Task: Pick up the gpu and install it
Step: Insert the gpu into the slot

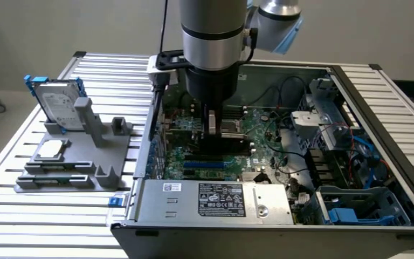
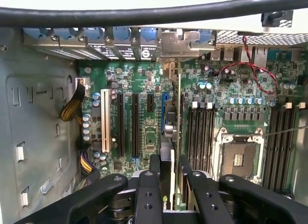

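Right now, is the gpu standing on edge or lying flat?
On edge: the gpu stands upright, clamped in the gripper above the motherboard.

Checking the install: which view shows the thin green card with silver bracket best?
Wrist view: the card stands edge-on in the gripper, over the motherboard slots. The exterior view shows its black face under the arm.

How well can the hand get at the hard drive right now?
Probably not: the hand is down inside the computer case, gripping the gpu, and the case wall stands between it and the hard drive.
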Robot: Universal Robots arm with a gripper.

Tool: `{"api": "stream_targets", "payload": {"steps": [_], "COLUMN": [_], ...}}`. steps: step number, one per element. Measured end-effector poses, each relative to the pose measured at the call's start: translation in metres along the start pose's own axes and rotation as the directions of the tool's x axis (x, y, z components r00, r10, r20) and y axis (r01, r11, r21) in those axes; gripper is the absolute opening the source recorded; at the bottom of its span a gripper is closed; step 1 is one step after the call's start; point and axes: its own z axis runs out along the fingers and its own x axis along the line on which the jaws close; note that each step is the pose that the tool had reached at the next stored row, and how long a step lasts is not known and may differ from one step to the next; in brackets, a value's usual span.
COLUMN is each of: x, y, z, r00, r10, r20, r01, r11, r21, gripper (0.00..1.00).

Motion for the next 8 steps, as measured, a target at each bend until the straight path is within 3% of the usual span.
{"api": "stream_targets", "payload": {"steps": [8], "x": [0.001], "y": [0.0007], "z": [0.0101], "r00": [1.0], "r10": [0.002], "r20": [-0.0003], "r01": [-0.002], "r11": [1.0], "r21": [0.0], "gripper": [0.26]}}
